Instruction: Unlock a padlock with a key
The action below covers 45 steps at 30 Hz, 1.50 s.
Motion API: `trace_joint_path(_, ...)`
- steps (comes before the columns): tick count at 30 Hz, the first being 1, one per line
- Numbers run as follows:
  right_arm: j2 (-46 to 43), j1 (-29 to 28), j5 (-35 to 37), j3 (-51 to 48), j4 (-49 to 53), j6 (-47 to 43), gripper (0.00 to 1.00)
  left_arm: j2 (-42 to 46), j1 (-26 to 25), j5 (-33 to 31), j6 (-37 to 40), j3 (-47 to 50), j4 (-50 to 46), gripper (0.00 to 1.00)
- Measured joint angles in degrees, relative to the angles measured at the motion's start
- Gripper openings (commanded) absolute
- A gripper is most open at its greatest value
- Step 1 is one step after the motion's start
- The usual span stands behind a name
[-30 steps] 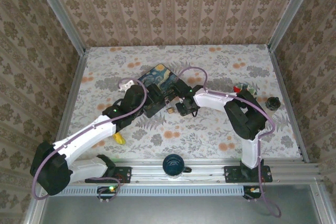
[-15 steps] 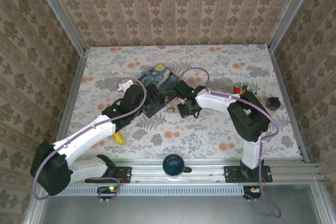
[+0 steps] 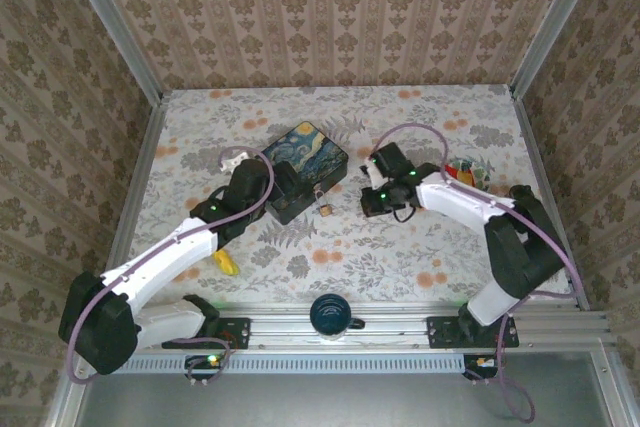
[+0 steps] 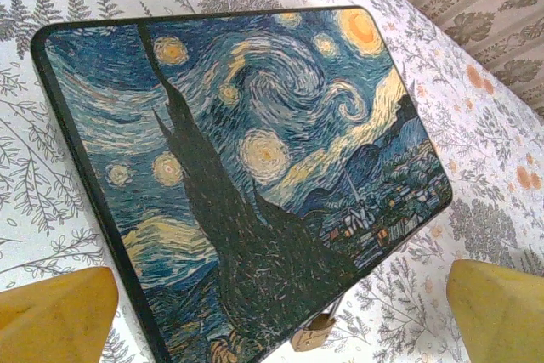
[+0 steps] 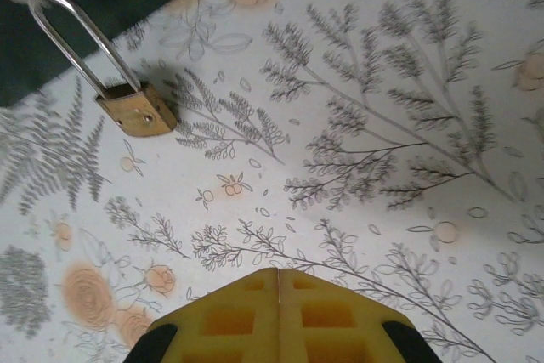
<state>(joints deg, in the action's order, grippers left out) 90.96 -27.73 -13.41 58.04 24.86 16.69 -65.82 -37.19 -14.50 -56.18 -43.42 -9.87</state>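
Note:
The small brass padlock point(image 5: 136, 109) lies on the flowered table, its thin shackle point(image 5: 75, 30) running up into the latch of the blue Starry Night tin box point(image 4: 246, 159). From above, the padlock point(image 3: 325, 209) sits at the box's point(image 3: 308, 152) near right side. My left gripper point(image 4: 279, 299) hovers open over the box lid, and the padlock point(image 4: 312, 334) peeks out past the lid's edge between its yellow fingers point(image 4: 53, 314). My right gripper point(image 5: 279, 282) is shut, pads pressed flat together, a short way right of the padlock. The key is out of view.
A yellow banana point(image 3: 228, 263) lies under the left arm. A dark mug point(image 3: 330, 315) stands on the front rail. A small colourful object point(image 3: 463, 171) sits behind the right arm, and a white piece point(image 3: 235, 159) sits on top of the left gripper. Bare tablecloth stretches ahead of the right gripper.
The right arm has drawn back to the right, away from the padlock, and its jaws have closed. The left arm has stayed over the box.

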Motion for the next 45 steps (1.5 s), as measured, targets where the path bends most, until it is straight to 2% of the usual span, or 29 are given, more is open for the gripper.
trace_joint_path(3,-3.3,2.1,-3.5,-1.8,-1.6,0.0,0.0,0.0,0.7,2.8,2.3,0.4,1.0,1.0)
trace_joint_path(7,-6.4,2.7,-6.5,-1.7,-2.0,1.2,0.0,-0.2,0.8,9.2,8.4,2.1,7.5,0.97)
trace_joint_path(9,-7.1,2.7,-7.2,-0.9,-1.5,2.7,0.0,-0.9,0.6,12.5,11.8,3.4,12.1,0.91)
trace_joint_path(11,-7.7,2.7,-8.0,0.3,-0.6,4.8,0.0,-2.3,-0.1,16.4,16.3,5.9,19.3,0.85)
trace_joint_path(16,-11.3,2.7,-8.9,2.1,0.7,10.8,0.0,-6.2,-5.6,21.9,29.2,12.8,36.7,0.8)
trace_joint_path(19,-14.7,2.7,-9.7,2.4,0.7,14.3,0.0,-9.2,-9.6,24.2,38.1,14.8,46.8,0.62)
trace_joint_path(23,-17.8,2.7,-10.6,2.7,0.6,17.9,0.0,-14.9,-11.3,28.0,46.5,15.3,60.3,0.59)
trace_joint_path(28,-19.6,2.7,-11.8,2.7,0.6,20.8,0.0,-22.9,-13.3,31.5,54.1,15.1,72.0,0.6)
trace_joint_path(33,-21.0,2.7,-12.4,2.7,0.5,22.4,0.0,-27.4,-15.3,33.3,59.6,13.2,77.0,0.59)
trace_joint_path(38,-21.3,2.7,-12.8,2.7,0.1,22.8,0.0,-28.2,-15.6,33.8,61.9,10.6,79.9,0.58)
trace_joint_path(41,-21.3,2.7,-12.9,2.7,-0.9,23.0,0.0,-28.7,-15.6,33.7,62.2,9.9,80.8,0.51)
trace_joint_path(43,-21.3,2.6,-13.0,2.7,-1.1,23.0,0.0,-29.1,-15.6,33.6,62.2,9.8,81.0,0.5)
trace_joint_path(45,-21.3,2.6,-13.2,2.7,-1.2,23.0,0.0,-29.4,-15.5,33.4,62.1,9.6,81.0,0.41)
